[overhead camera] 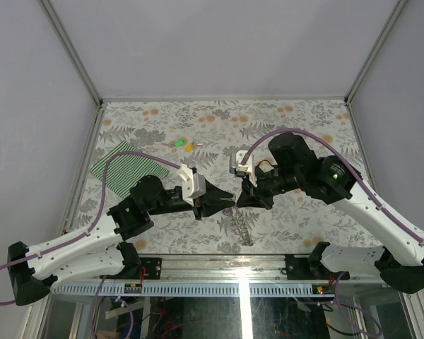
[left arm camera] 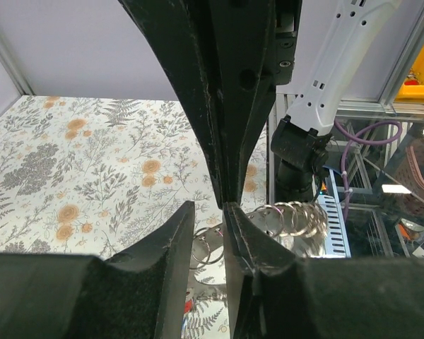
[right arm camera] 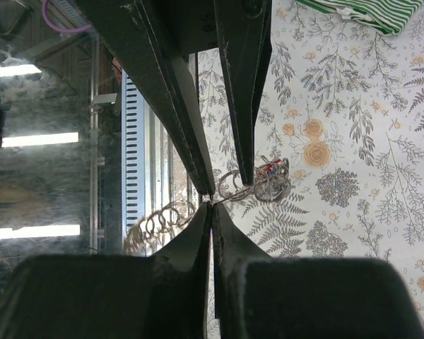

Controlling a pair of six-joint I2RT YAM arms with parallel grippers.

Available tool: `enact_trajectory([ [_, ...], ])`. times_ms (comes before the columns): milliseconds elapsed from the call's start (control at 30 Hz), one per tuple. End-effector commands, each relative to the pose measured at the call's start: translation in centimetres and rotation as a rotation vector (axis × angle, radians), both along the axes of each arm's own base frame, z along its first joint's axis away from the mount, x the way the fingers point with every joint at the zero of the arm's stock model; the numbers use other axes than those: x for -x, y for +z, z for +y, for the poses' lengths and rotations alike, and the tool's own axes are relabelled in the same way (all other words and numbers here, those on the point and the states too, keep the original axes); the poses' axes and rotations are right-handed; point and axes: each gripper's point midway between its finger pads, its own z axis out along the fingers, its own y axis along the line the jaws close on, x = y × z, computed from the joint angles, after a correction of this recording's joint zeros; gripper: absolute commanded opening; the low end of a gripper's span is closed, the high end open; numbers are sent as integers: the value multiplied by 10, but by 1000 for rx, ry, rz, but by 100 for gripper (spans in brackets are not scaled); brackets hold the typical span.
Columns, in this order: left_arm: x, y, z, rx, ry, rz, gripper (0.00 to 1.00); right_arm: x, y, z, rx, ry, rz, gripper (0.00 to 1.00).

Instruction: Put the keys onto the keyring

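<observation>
Risk: the keyring [right arm camera: 260, 188] hangs over the table's [overhead camera: 304, 120] near middle, pinched in the closed right gripper [right arm camera: 210, 205], with one ring inside the left gripper's [left arm camera: 208, 208] narrow gap (grip there unconfirmed); a pull apart could slip the thin ring free and drop the chain. Only the top view shows the green key [overhead camera: 178, 143] and yellow key [overhead camera: 189, 147] lying toward the far middle. The right wrist view shows red and blue heads [right arm camera: 272, 168] among the rings.

table [overhead camera: 297, 127]: floral print | left: green-striped cloth [overhead camera: 124, 169] | back centre: green key [overhead camera: 178, 143] just beside yellow key [overhead camera: 189, 147]
</observation>
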Motion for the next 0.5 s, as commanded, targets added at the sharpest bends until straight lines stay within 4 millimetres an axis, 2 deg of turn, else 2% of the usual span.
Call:
enact_trajectory([
  [0,3,17,0,29,-17,-13,25,-1,24,6,-97,18,-71,0],
  [267,4,20,0,30,-20,-10,31,-3,22,5,-96,3,-79,0],
  [467,5,21,0,29,-28,-10,30,-3,22,5,-97,5,-77,0],
])
